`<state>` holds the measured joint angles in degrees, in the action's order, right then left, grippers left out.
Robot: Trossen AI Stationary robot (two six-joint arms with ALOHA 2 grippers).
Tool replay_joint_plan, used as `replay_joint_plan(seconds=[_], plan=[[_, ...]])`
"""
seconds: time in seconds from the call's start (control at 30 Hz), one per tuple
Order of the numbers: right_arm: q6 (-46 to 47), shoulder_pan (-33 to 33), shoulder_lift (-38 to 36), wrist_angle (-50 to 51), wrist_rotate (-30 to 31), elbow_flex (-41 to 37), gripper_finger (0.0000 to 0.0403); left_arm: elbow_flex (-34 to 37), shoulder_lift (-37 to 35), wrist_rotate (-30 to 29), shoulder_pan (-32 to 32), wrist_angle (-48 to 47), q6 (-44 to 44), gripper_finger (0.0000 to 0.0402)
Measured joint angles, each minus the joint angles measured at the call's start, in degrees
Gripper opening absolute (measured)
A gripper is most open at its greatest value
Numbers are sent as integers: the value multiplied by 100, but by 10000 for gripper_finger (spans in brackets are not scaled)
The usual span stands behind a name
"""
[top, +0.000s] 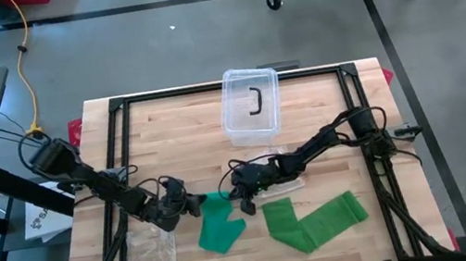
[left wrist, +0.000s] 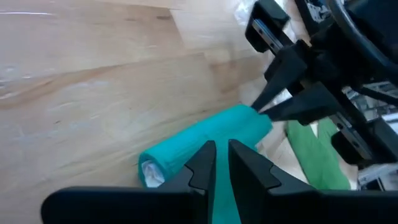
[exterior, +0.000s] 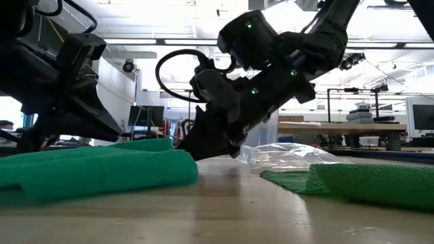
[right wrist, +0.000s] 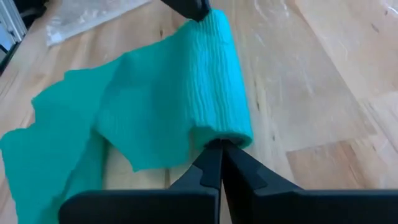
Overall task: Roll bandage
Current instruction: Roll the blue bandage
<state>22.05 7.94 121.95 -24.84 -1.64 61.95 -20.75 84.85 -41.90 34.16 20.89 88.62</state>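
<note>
A teal-green bandage [top: 218, 222] lies on the wooden table, its far part wound into a roll [right wrist: 219, 74] and its loose tail [right wrist: 81, 137] spread flat toward the near edge. My left gripper [left wrist: 221, 154] is at the roll's left end, nearly closed just over the cloth. My right gripper [right wrist: 217, 155] is shut at the roll's right end. In the low view the bandage [exterior: 102, 169] lies at the left, in front of my right gripper [exterior: 213, 139]. My left gripper has no cloth between its two nearly closed fingers, where the tail leaves the roll near its left end. It comes slanting down from the table's left. The roll rests on the table. My right gripper touches the roll's right end [right wrist: 222, 138] with the tips of its shut fingers. The fingers slant down from the table's right and lie along the roll. Whether a layer is caught between the tips, I cannot tell.
A second green bandage [top: 315, 221] lies unrolled at the near right. A clear plastic box [top: 252, 104] stands at the far middle. Clear plastic bags lie under my right arm [top: 286, 183] and at the near left [top: 152, 251]. A black frame [top: 117, 167] borders the table.
</note>
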Motion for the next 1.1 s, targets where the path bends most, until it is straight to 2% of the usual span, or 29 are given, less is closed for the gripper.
replay_joint_plan(seconds=[0.2, 0.3, 0.4, 0.5, 0.7, 0.97, 1.1], plan=[[-28, 2, 0, 18, -30, 0, 2, -9, -542, 396, 5, -143, -809, 30], [-44, 2, 34, -21, -29, 0, 2, -11, -674, 937, 4, -510, -673, 21], [-4, -8, 156, -254, -9, -4, 2, -11, -525, 1208, 7, -975, -449, 10], [31, -43, 272, -558, 8, -4, 2, 43, -317, 1116, -24, -1118, -508, 2], [43, -72, 280, -544, 66, -4, 2, 57, -159, 1122, -84, -1060, -958, 1], [-38, -72, 291, -610, 73, -5, 2, 55, -618, 2472, 96, -1150, -908, 1], [-138, -74, 293, -642, 79, -9, 2, 48, -1018, 2924, 133, -1878, -449, 1]])
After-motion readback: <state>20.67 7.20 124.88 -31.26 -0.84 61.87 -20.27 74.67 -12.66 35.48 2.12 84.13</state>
